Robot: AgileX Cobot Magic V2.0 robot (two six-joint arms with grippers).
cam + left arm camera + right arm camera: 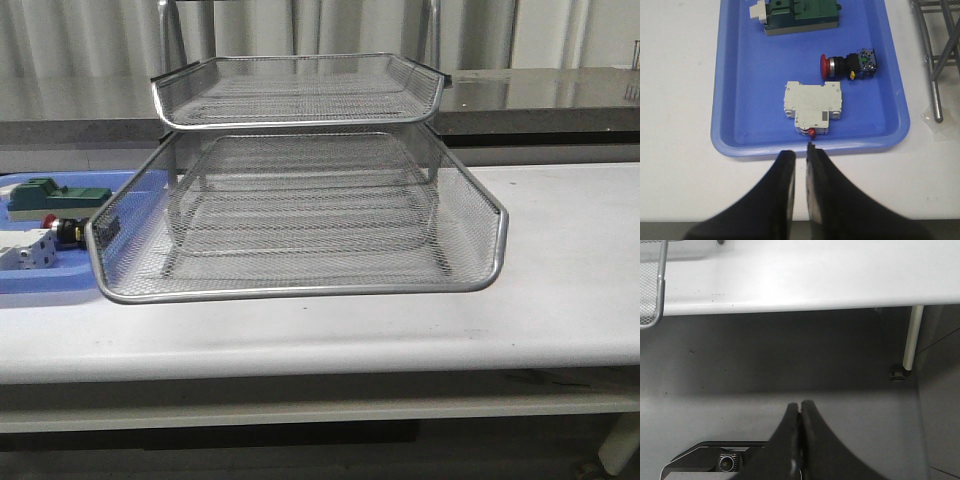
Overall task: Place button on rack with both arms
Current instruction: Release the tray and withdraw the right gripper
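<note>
On flat blue plastic tray [740, 100]: red-capped black push-button [849, 66] lying sideways | left hand [801, 152] nearly closed, empty | right hand [800, 407] closed, empty

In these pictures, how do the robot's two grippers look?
Both are black two-finger grippers. The left gripper has broad, smooth fingers that narrow toward flat tips. The right gripper has the same dark, tapered shape. No markings or cables show on either.

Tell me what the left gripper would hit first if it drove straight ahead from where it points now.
Probably the near rim of the blue tray, then the white block; the left gripper may clear the rim, since its height is unclear.
</note>
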